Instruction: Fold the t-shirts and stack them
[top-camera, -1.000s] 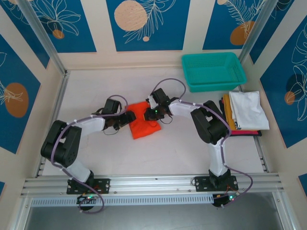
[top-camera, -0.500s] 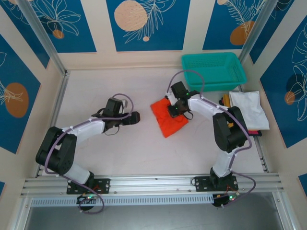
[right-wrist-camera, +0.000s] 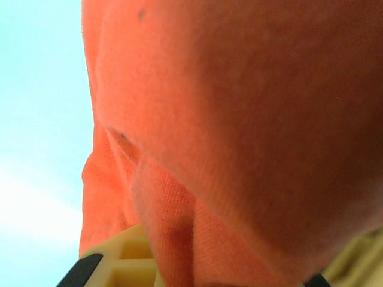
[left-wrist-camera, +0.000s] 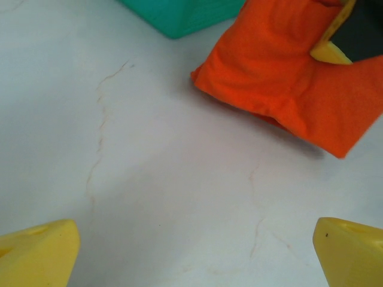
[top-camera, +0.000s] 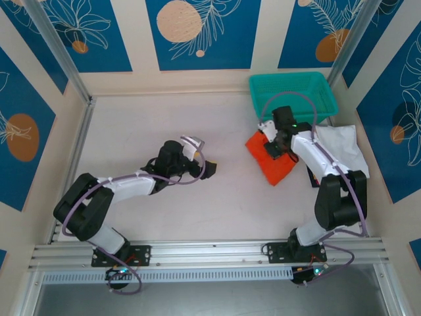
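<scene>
The bright orange-red t-shirt (top-camera: 275, 166), folded into a small bundle, hangs from my right gripper (top-camera: 271, 141), which is shut on its upper edge just left of the folded stack. In the right wrist view the orange cloth (right-wrist-camera: 239, 107) is pressed against the camera and runs down between the cream fingers (right-wrist-camera: 119, 266). The stack's white top shirt (top-camera: 341, 150) lies at the right edge, with dark and red edges under it. My left gripper (top-camera: 209, 168) stands open over bare table, its yellow fingertips (left-wrist-camera: 36, 257) wide apart, and the orange t-shirt (left-wrist-camera: 281, 78) lies ahead of it.
The teal mesh basket (top-camera: 293, 97) stands at the back right, just behind the right gripper; its corner (left-wrist-camera: 185, 15) shows in the left wrist view. Walls close the table (top-camera: 145, 125) on three sides, and a metal rail runs along the near edge.
The left gripper let go of the orange t-shirt and followed a little to the right. The right gripper carried the t-shirt right and back, from mid-table to beside the stack.
</scene>
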`<state>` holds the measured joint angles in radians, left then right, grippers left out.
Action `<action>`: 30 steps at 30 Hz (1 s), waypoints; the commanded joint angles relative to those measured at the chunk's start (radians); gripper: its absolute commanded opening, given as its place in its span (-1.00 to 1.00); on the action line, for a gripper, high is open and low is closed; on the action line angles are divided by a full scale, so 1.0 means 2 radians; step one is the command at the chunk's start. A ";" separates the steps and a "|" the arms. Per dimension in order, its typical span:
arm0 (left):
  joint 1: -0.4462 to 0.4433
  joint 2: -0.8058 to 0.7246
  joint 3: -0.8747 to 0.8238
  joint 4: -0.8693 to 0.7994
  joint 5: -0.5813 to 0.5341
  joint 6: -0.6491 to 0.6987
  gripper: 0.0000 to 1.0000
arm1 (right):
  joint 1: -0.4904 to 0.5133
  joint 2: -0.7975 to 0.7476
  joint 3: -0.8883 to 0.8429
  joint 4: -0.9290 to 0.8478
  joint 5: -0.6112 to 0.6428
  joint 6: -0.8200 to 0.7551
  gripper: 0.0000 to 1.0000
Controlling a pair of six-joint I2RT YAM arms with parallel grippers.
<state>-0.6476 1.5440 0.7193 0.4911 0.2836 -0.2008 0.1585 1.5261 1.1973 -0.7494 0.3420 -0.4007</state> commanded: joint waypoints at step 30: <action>-0.014 -0.017 -0.008 0.053 0.064 0.026 1.00 | -0.243 -0.001 0.196 -0.070 -0.054 -0.134 -1.00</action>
<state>-0.6643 1.5265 0.6983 0.5842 0.3824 -0.1482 -0.3111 1.5051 1.5517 -0.8852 0.2592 -0.6453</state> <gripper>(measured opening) 0.998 0.141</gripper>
